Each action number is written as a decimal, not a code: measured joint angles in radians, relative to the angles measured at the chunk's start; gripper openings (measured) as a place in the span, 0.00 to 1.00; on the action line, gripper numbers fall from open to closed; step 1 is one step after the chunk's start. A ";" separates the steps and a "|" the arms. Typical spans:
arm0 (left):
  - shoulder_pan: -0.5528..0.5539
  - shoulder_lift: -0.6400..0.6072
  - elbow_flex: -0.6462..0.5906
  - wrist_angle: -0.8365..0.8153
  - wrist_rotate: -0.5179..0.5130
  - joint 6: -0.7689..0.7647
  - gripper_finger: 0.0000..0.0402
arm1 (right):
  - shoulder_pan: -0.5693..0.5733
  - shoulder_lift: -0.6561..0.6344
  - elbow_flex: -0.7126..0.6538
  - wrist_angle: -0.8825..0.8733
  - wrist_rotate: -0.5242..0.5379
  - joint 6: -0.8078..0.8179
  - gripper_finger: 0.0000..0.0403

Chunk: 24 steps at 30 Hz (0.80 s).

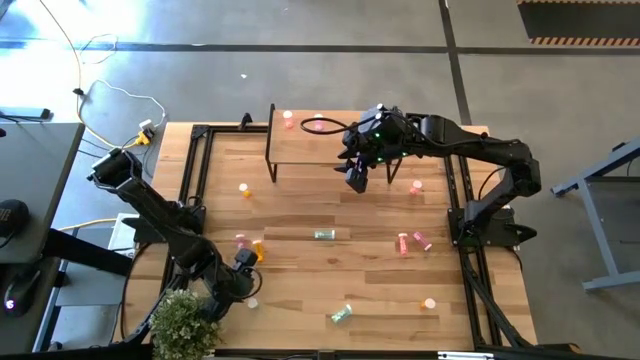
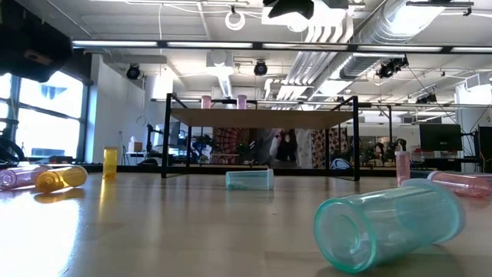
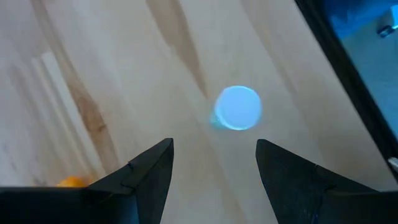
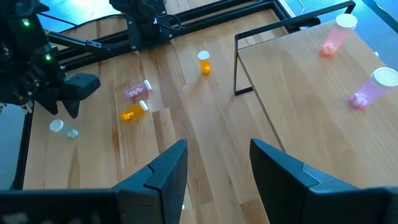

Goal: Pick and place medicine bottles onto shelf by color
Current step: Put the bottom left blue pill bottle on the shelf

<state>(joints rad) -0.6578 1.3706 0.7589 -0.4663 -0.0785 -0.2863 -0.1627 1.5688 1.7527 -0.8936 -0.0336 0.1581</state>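
Observation:
The shelf (image 1: 310,150) stands at the table's far side with two pink bottles (image 1: 288,118) (image 1: 318,125) upright on it, also seen in the right wrist view (image 4: 334,34) (image 4: 373,87). Other bottles lie or stand on the table: teal (image 1: 325,235) (image 2: 384,223), orange (image 1: 259,250), pink (image 1: 403,243). My left gripper (image 3: 214,168) (image 1: 245,280) is open near the table's near-left corner, above a small upright pale bottle with a light cap (image 3: 237,107) (image 1: 252,302). My right gripper (image 4: 217,165) (image 1: 357,182) is open and empty over the shelf's near edge.
An orange bottle (image 1: 245,189) stands upright left of the shelf. Pink bottles (image 1: 416,186) (image 1: 422,240), an orange one (image 1: 429,303) and a teal one (image 1: 342,314) are scattered on the right and near side. A potted plant (image 1: 185,320) sits at the near-left corner. Black rails (image 1: 195,180) edge the table.

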 joint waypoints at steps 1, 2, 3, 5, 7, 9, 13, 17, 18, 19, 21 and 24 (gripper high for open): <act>0.000 0.007 0.000 0.012 0.002 0.005 0.54 | 0.000 0.000 0.000 0.000 0.000 0.000 0.41; 0.000 0.020 0.000 0.029 0.012 0.011 0.54 | 0.000 0.000 0.000 0.000 0.000 0.000 0.41; -0.001 0.033 0.000 0.041 0.019 0.019 0.54 | 0.000 0.000 0.000 0.000 0.000 0.000 0.41; -0.001 0.060 0.000 0.061 0.032 0.031 0.54 | 0.000 0.000 0.000 0.000 0.000 0.000 0.41; 0.000 0.091 0.000 0.072 0.045 0.026 0.54 | 0.000 0.000 0.000 0.000 0.000 0.000 0.41; 0.000 0.117 0.000 0.084 0.055 0.014 0.54 | 0.000 0.000 0.000 0.000 0.000 0.000 0.41; -0.001 0.149 0.000 0.138 0.067 0.012 0.54 | 0.000 0.000 0.000 0.000 0.000 -0.001 0.41; 0.004 0.160 0.000 0.174 0.064 0.010 0.54 | 0.000 0.000 0.000 0.000 0.000 -0.001 0.41; 0.004 0.160 0.000 0.184 0.062 0.009 0.54 | 0.000 0.000 0.000 0.000 0.000 -0.001 0.41; 0.005 0.160 0.000 0.183 0.054 0.009 0.54 | 0.000 0.000 0.000 0.000 0.000 -0.001 0.41; 0.005 0.160 0.000 0.179 0.045 0.008 0.54 | 0.000 0.000 0.000 0.000 0.000 -0.001 0.41; 0.005 0.169 0.000 0.186 0.044 -0.006 0.54 | 0.000 0.000 0.000 0.000 0.000 -0.001 0.41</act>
<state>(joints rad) -0.6529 1.5392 0.7591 -0.2808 -0.0341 -0.2928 -0.1627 1.5692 1.7527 -0.8932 -0.0334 0.1574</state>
